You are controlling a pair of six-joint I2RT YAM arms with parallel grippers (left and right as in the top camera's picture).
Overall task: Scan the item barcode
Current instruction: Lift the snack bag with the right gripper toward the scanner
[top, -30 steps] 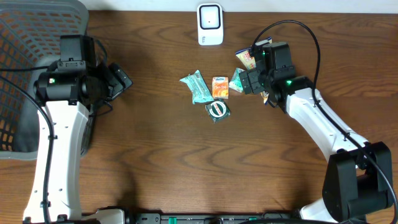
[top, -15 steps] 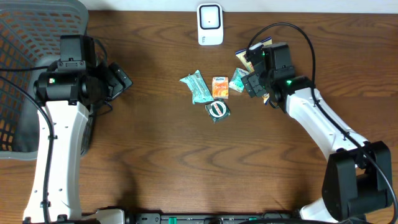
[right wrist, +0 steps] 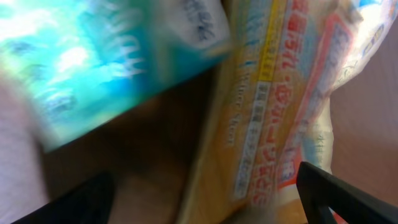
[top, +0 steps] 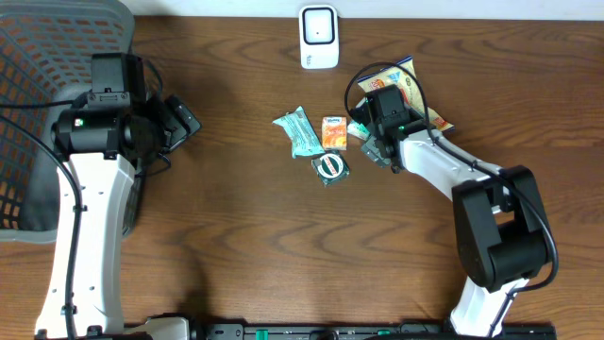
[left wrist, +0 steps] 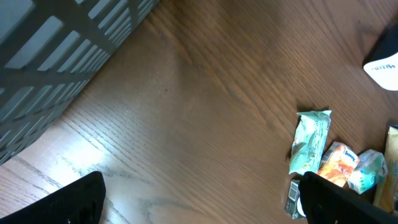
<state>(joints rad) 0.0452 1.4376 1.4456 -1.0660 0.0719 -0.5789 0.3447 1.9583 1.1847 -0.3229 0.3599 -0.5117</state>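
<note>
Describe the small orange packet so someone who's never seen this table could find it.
Start at the white scanner at the wooden table's far edge; a cluster of small packets lies just in front of it. The orange packet sits mid-cluster, right beside a long teal wrapper, with a dark green pack just nearer the robot. It is the only orange, squarish one.

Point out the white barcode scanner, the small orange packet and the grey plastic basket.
White barcode scanner [top: 319,36], overhead view, centre of its front face.
Small orange packet [top: 333,132], overhead view, middle of its printed top.
Grey plastic basket [top: 38,47], overhead view, on its lattice wall.
</note>
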